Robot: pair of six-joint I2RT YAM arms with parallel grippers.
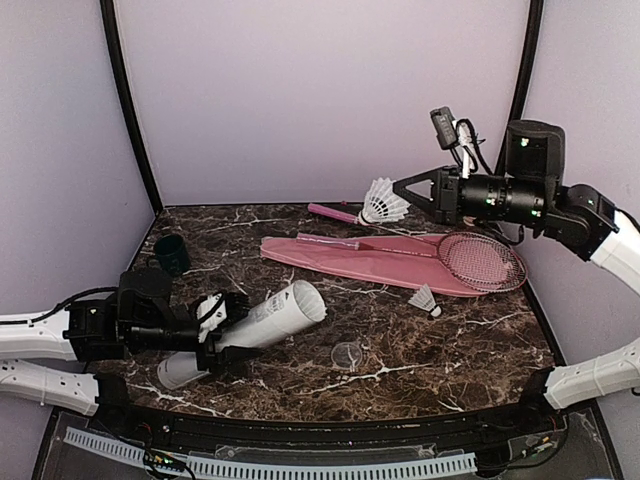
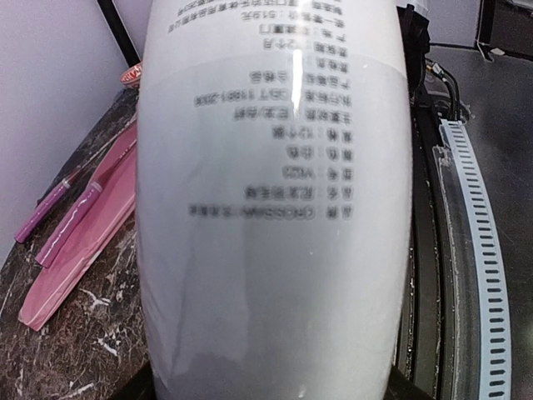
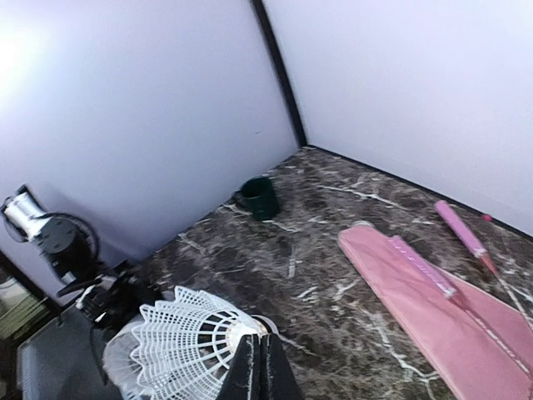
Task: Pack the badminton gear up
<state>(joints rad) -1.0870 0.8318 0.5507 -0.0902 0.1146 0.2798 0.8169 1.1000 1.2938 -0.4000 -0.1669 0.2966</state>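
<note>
Holding long pale grey tube [image 1: 272, 314] tilted, open end up-right, lower end possibly resting on bench [image 1: 450, 350] | left gripper [image 1: 222, 332] clamped round its middle | right gripper [image 1: 402, 193] pinched closed on white shuttlecock [image 1: 384, 202], raised over rear bench | second shuttlecock [image 1: 425, 299] lying just beside racket [image 1: 480, 260] and pink cover [image 1: 350, 258].

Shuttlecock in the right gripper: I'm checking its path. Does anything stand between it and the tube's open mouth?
Nothing visible does. The right gripper holds the shuttlecock in the air, the tube tilts its open end toward it, and the pink cover lies flat below.
</note>
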